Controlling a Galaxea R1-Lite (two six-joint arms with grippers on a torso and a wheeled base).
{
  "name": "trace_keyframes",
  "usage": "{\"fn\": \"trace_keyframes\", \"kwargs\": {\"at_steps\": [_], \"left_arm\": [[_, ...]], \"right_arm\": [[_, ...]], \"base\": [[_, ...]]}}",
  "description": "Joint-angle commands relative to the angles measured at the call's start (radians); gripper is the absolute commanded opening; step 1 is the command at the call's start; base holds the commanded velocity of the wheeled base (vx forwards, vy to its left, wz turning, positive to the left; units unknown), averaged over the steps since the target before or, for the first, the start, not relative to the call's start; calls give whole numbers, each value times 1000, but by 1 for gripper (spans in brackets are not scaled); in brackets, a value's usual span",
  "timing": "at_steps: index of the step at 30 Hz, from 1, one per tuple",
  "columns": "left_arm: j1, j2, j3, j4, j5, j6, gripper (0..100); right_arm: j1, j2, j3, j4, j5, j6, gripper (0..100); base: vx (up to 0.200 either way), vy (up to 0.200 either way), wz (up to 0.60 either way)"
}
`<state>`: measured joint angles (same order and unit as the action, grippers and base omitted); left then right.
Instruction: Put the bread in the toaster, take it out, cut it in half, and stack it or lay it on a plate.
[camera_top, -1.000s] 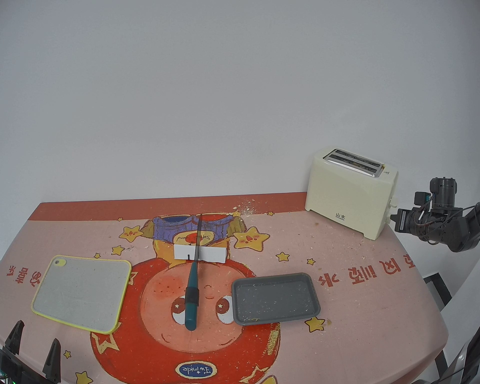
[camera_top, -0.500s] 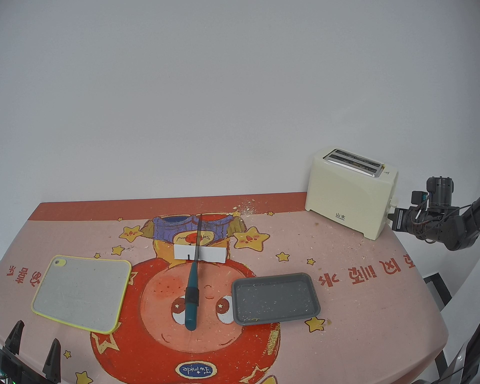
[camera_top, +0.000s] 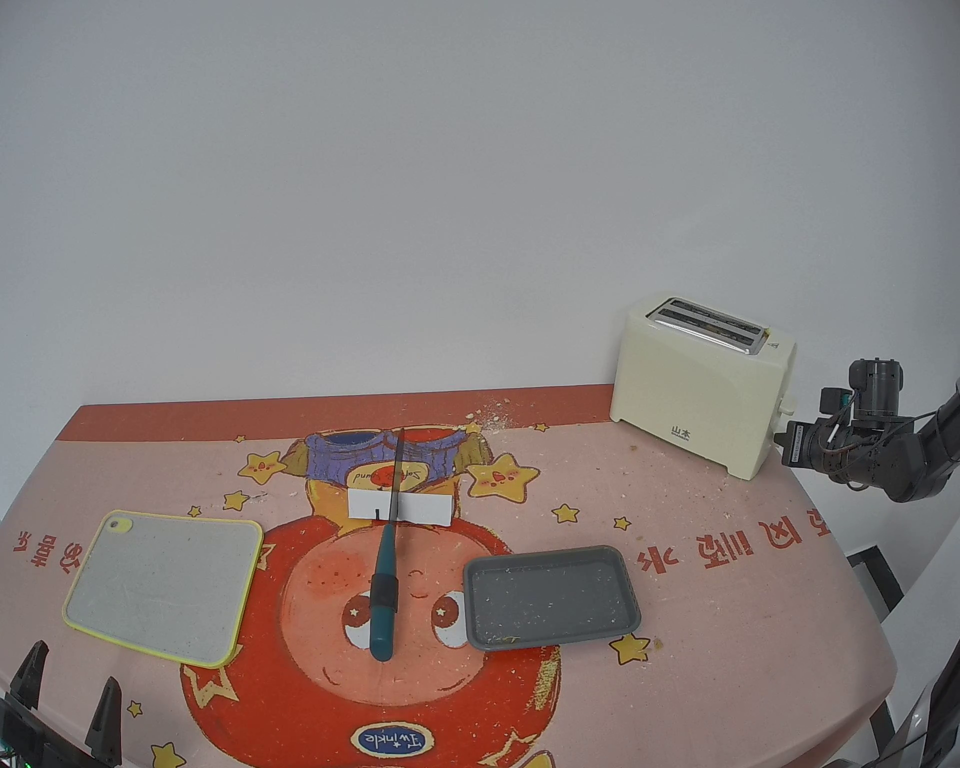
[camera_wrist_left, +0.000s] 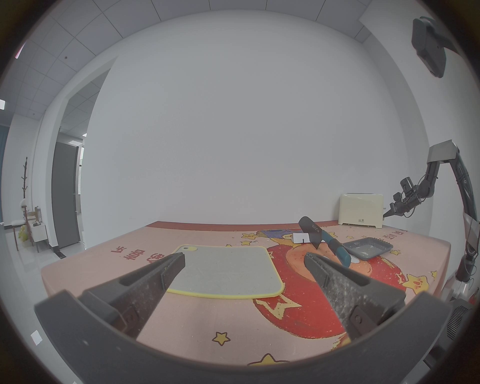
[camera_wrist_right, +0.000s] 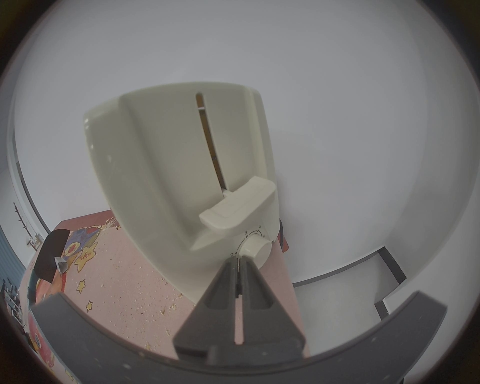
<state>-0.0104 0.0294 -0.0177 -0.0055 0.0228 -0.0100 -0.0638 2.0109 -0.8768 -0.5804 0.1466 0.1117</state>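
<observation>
Right hand (camera_top: 790, 443) edged closer to toaster (camera_top: 700, 395), slot contents hidden

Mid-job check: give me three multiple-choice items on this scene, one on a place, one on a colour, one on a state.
1. Where does the knife lie?
A) between the cutting board and the grey tray
B) on the cutting board
C) in the tray

2. What colour is the knife's handle?
A) red
B) teal
C) yellow

3. How is the right pincer?
A) wide open
B) holding the knife
C) shut and empty, by the toaster

Answers:
1 A: it lies between them, blade resting on a white block.
2 B: the head view shows a teal handle.
3 C: the right wrist view shows its jaws together at the toaster's lever end.
</observation>
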Motion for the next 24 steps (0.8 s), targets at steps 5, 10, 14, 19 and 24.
{"fn": "trace_keyframes", "kwargs": {"at_steps": [5,10,14,19,24], "left_arm": [[0,1,18,-1,0,-1,100],[0,0,18,-1,0,-1,100],[0,0,18,-1,0,-1,100],[0,0,18,-1,0,-1,100],[0,0,18,-1,0,-1,100]], "right_arm": [[1,12,-14,1,1,0,0],[-1,16,-13,1,1,-1,0],[1,20,-10,1,1,0,0],[1,22,-7,1,1,0,0],[1,28,-7,1,1,0,0]], "base": [[0,0,0],[0,0,0],[0,0,0],[0,0,0],[0,0,0]]}}
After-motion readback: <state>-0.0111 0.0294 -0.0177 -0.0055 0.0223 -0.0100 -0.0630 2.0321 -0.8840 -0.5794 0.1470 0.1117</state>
